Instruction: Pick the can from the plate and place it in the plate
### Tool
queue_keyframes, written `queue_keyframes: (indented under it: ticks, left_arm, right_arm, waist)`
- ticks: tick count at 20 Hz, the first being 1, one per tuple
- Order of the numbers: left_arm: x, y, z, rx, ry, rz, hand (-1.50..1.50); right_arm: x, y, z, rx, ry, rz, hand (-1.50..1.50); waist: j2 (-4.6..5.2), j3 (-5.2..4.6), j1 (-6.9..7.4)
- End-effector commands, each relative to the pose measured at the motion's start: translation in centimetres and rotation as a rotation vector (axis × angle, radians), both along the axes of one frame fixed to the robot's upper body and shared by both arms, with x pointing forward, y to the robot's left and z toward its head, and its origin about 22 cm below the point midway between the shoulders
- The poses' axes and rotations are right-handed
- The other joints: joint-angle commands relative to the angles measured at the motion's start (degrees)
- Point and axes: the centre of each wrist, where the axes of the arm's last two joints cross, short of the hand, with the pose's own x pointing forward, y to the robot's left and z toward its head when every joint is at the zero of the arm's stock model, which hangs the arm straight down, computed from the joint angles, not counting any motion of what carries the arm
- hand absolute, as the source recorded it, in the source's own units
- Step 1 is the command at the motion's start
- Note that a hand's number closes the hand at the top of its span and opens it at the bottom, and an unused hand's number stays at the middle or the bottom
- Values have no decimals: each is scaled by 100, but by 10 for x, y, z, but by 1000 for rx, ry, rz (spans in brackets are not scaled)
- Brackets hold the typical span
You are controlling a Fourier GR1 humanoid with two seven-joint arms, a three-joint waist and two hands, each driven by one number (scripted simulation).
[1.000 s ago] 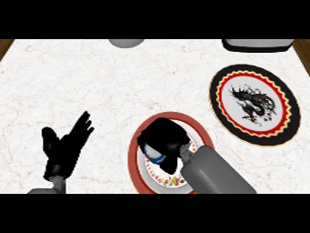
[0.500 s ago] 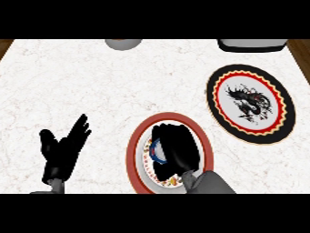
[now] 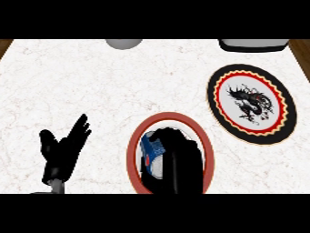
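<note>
white marbled surface [image 3: 83,82] carries, nearest, the right hand [image 3: 177,154] with fingers curled on the blue can [image 3: 150,152] in the red-rimmed plate [image 3: 136,150]; grasp underway, next lift toward the far-right dragon plate [image 3: 278,91]; left hand [image 3: 64,150] hovers idle, fingers apart.

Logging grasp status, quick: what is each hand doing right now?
Left hand: open, holding nothing, held idle above the white marble counter.
Right hand: curled round the blue can over the red-rimmed plate.
</note>
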Motion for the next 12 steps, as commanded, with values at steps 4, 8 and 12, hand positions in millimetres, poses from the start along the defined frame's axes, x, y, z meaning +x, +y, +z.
queue_keyframes:
  ticks: [4, 8, 12]
  left_arm:
    - [1, 6, -9, -3, -4, -5, 0]
    - [8, -12, 9, -15, -5, -9, 0]
    - [-2, -5, 0, -1, -18, -21, 0]
  right_arm:
    - [-5, -15, 15, 215, -127, -221, 150]
    - [9, -44, 8, 321, -166, -285, 150]
    - [40, -89, -17, 270, -236, -360, 150]
  waist:
    - [48, -3, 6]
    - [56, 5, 37]
    - [71, 4, 88]
